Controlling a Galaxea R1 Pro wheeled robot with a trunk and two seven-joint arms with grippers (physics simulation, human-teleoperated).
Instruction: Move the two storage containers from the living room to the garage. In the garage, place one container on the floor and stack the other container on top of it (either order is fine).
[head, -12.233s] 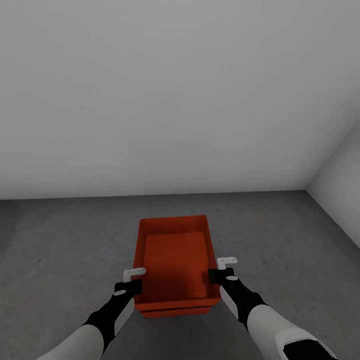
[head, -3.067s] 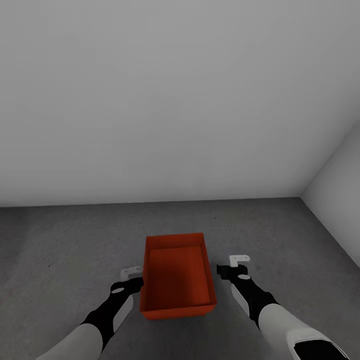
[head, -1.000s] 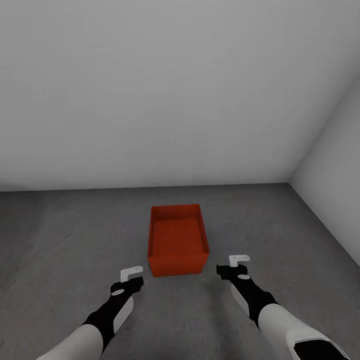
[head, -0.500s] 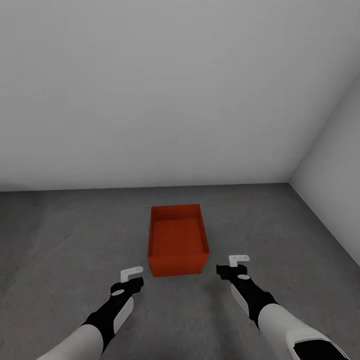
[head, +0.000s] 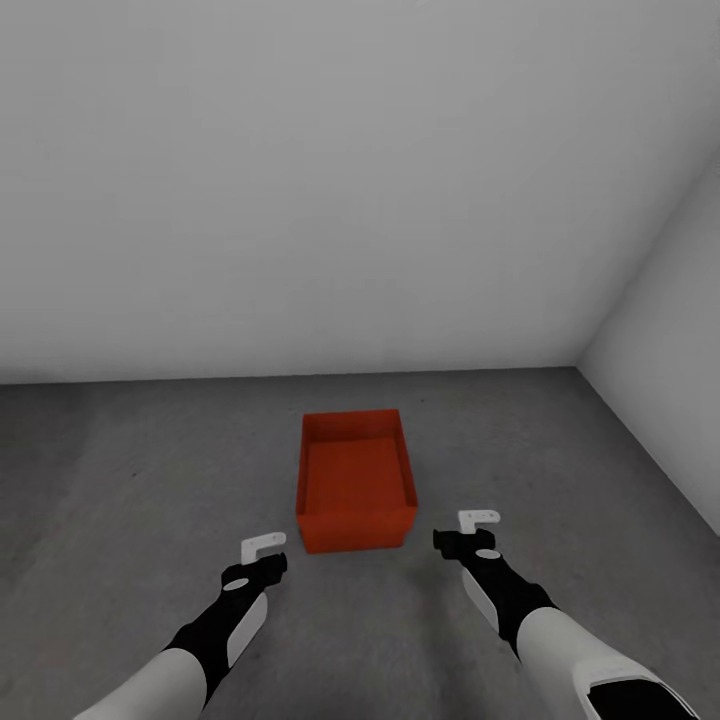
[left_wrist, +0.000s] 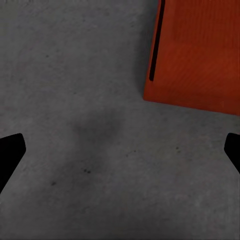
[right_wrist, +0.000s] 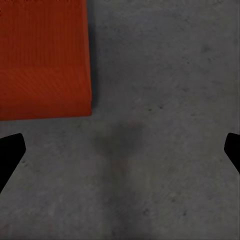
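Note:
An orange-red open-top storage container (head: 355, 478) rests on the dark grey floor (head: 130, 480) of the garage, near the white back wall. It is empty inside. My left gripper (head: 265, 552) hangs open just short of the container's near left corner, clear of it. My right gripper (head: 468, 530) is open off its near right corner, also apart from it. In the left wrist view a corner of the container (left_wrist: 200, 55) lies beyond the wide-spread fingertips (left_wrist: 10, 150). The right wrist view has the container (right_wrist: 42, 57) ahead of the spread fingertips (right_wrist: 10, 150).
A plain white wall (head: 300, 200) closes the back, and a second white wall (head: 670, 350) meets it at the right corner. Bare grey floor runs to the left and right of the container.
Nothing has moved in the last second. Before that, both grippers let go of the container's sides and the view backed away, so the container now lies farther ahead.

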